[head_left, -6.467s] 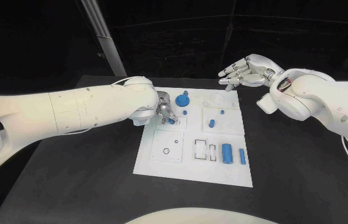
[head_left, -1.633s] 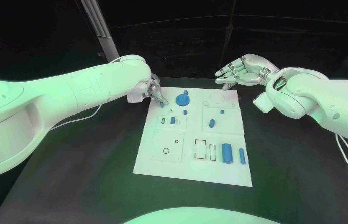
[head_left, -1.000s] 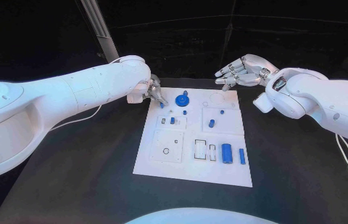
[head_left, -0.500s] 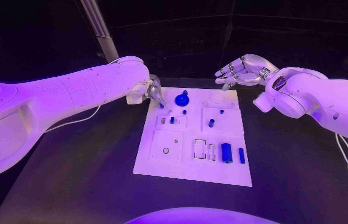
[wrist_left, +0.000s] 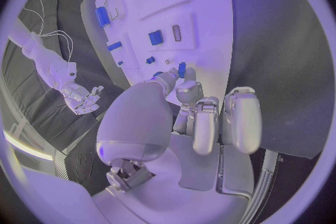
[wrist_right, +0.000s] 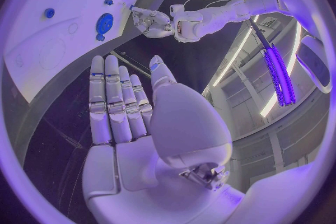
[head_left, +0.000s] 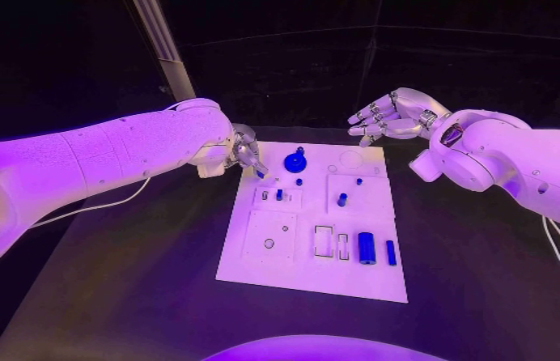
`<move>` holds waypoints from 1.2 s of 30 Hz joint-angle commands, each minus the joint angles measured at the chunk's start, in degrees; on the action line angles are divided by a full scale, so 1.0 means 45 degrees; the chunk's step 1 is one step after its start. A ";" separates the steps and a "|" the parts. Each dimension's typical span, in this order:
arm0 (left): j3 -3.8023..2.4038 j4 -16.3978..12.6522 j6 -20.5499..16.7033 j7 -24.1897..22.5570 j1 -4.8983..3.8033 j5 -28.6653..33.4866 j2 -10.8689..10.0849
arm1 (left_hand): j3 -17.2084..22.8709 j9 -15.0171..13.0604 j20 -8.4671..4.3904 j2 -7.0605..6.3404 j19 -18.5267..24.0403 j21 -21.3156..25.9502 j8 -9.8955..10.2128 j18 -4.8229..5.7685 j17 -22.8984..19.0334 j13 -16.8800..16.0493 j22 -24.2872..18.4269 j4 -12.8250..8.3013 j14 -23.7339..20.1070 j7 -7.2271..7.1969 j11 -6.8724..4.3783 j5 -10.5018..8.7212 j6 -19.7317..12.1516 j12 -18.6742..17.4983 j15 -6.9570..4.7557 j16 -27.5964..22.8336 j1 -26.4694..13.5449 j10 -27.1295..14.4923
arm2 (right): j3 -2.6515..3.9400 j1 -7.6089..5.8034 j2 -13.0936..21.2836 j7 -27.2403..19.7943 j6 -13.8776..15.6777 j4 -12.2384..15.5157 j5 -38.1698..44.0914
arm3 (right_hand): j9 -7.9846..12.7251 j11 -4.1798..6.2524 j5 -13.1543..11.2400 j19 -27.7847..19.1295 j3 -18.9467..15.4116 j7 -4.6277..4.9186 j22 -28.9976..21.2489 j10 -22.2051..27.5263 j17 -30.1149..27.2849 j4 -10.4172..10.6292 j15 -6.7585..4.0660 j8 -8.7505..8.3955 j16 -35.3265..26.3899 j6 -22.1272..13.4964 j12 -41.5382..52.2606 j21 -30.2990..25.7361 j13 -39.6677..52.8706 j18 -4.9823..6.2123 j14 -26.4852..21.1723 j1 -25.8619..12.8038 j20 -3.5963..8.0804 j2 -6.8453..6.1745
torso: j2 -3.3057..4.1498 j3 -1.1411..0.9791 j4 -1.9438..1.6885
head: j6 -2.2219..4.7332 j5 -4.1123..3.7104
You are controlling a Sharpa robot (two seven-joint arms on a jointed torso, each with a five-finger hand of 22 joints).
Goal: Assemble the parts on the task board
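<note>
Smooth, matt white plastic on the flat rectangular task board (head_left: 306, 252), under small glossy blue plastic parts (head_left: 366, 248). Dull black cloth-like cover over the table (head_left: 129, 280). Polished silver metal on both jointed hands (head_left: 391, 115) (head_left: 246, 152), beyond smooth white plastic arm shells (head_left: 105, 163).

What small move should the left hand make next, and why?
Probably the silver left hand should lower toward the white task board. It hovers at the board's far left corner, beside the round blue part, and seems to pinch a small blue piece at its fingertips; I cannot tell which slot fits it. The right hand is open, off the board.
</note>
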State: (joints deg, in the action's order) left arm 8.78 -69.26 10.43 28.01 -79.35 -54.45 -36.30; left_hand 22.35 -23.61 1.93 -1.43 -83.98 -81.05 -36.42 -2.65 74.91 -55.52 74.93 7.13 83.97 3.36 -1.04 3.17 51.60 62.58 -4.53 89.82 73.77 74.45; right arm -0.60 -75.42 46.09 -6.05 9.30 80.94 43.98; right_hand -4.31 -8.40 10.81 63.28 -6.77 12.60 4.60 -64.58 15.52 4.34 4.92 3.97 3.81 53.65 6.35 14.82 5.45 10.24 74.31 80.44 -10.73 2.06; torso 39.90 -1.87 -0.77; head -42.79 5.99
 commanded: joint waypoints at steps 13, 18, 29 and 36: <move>0.0043 -0.2135 -0.2554 0.0351 0.0253 -0.0046 -0.1025 | 0.1633 -0.0294 -0.0102 -0.0124 -0.0365 -0.0032 -0.0179 -0.0016 0.3354 -0.0052 0.0786 -0.1261 0.1341 -0.0120 -0.0076 -0.0018 -0.0028 0.0098 -0.0037 0.0039 -0.0290 0.0141 | 0.0008 -0.0022 -0.0027 -0.0114 -0.0151 -0.0083 0.0005 | 0.0010 -0.0030 0.0074 0.0032 -0.0036 0.0002 -0.0014 0.0086 -0.0013 -0.0011 -0.0003 -0.0034 -0.0043 -0.0119 0.0052 -0.0074 -0.0014 0.0062 -0.0079 -0.0062 -0.0062 0.0049 | -0.0013 -0.0001 -0.0031 | -0.0066 0.0075; 0.0141 -0.2511 -0.2578 0.0463 0.0315 -0.0473 -0.1146 | 0.1751 -0.0335 -0.0109 -0.0173 -0.0372 -0.0038 -0.0236 -0.0013 0.3354 -0.0057 0.0800 -0.1265 0.1341 -0.0125 -0.0080 -0.0021 -0.0040 0.0107 -0.0042 0.0039 -0.0378 0.0153 | 0.0008 -0.0022 -0.0036 -0.0117 -0.0164 -0.0088 0.0005 | 0.0010 -0.0030 0.0074 0.0032 -0.0036 0.0002 -0.0014 0.0086 -0.0013 -0.0011 -0.0003 -0.0034 -0.0043 -0.0119 0.0052 -0.0074 -0.0014 0.0062 -0.0079 -0.0062 -0.0062 0.0049 | -0.0001 -0.0016 0.0002 | -0.0084 0.0112; 0.0376 -0.2904 -0.2111 0.0750 0.0457 -0.1040 -0.1261 | 0.1794 -0.0353 -0.0111 -0.0191 -0.0367 -0.0027 -0.0261 -0.0016 0.3354 -0.0043 0.0788 -0.1256 0.1341 -0.0128 -0.0081 -0.0021 -0.0041 0.0097 -0.0044 0.0039 -0.0425 0.0149 | 0.0007 -0.0020 -0.0051 -0.0132 -0.0184 -0.0106 0.0005 | 0.0008 -0.0032 0.0079 0.0042 -0.0044 0.0004 -0.0026 0.0097 -0.0027 -0.0015 0.0000 -0.0032 -0.0041 -0.0126 0.0067 -0.0095 -0.0026 0.0062 -0.0083 -0.0070 -0.0066 0.0058 | 0.0002 -0.0008 -0.0023 | -0.0144 0.0111; 0.0412 -0.2879 -0.2052 0.0821 0.0585 -0.1265 -0.1255 | 0.1835 -0.0368 -0.0112 -0.0205 -0.0371 -0.0033 -0.0282 -0.0013 0.3354 -0.0028 0.0798 -0.1249 0.1341 -0.0131 -0.0084 -0.0022 -0.0046 0.0085 -0.0045 0.0039 -0.0466 0.0143 | 0.0007 -0.0018 -0.0067 -0.0145 -0.0194 -0.0120 0.0005 | 0.0008 -0.0032 0.0079 0.0042 -0.0044 0.0004 -0.0026 0.0097 -0.0027 -0.0015 0.0000 -0.0032 -0.0041 -0.0126 0.0067 -0.0095 -0.0026 0.0062 -0.0083 -0.0070 -0.0066 0.0058 | 0.0001 -0.0006 -0.0003 | -0.0159 0.0126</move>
State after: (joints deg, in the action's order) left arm 10.65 -82.24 0.55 30.94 -76.73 -58.48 -41.93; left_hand 25.96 -25.16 1.93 -2.99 -83.98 -81.05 -37.29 -2.66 74.91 -55.73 74.93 5.69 83.95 3.08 -1.31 3.04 51.46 62.79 -4.51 89.82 71.75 74.73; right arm -0.61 -75.42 45.84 -6.12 8.87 80.37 43.98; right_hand -4.31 -8.40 10.81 63.28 -6.76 12.60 4.54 -64.58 15.46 4.34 4.92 3.97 3.81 53.65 6.35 14.59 5.40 10.24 74.31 80.44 -10.73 2.06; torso 39.89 -1.90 -0.81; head -43.49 6.55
